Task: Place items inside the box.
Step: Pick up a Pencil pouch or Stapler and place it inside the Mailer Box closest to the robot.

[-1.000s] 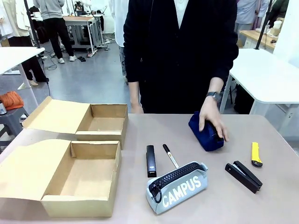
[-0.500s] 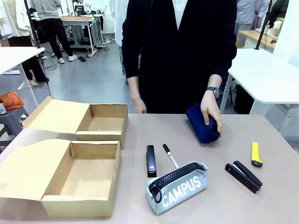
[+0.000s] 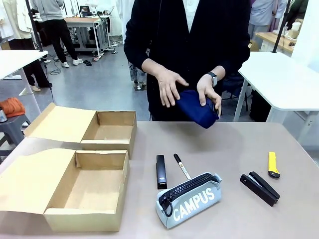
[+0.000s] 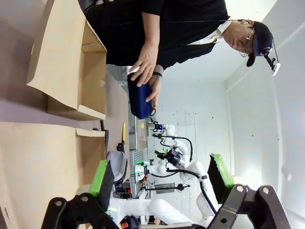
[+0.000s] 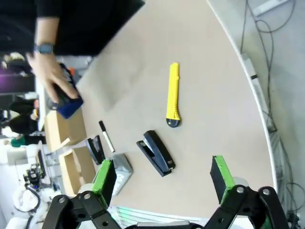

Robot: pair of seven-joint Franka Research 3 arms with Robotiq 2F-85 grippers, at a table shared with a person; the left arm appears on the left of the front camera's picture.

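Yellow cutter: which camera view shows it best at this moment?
The right wrist view: the yellow cutter lies whole, seen from above, dark tip included. In the front view the yellow cutter is small and foreshortened, beside the stapler. The left wrist view gives a distant thin yellow sliver.

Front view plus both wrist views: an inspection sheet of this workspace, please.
Surface: tan table, no spills seen.
Job's things: box open and empty; CAMPUS pouch, black bar, marker, stapler, yellow cutter lying on the table; navy pouch held above it in the person's hands.
Clutter: second open box behind the first.
Grippers: left gripper and right gripper, jaws open, empty.
Cables: loose cables on the floor beside the table.
Surroundings: white table, people farther off.
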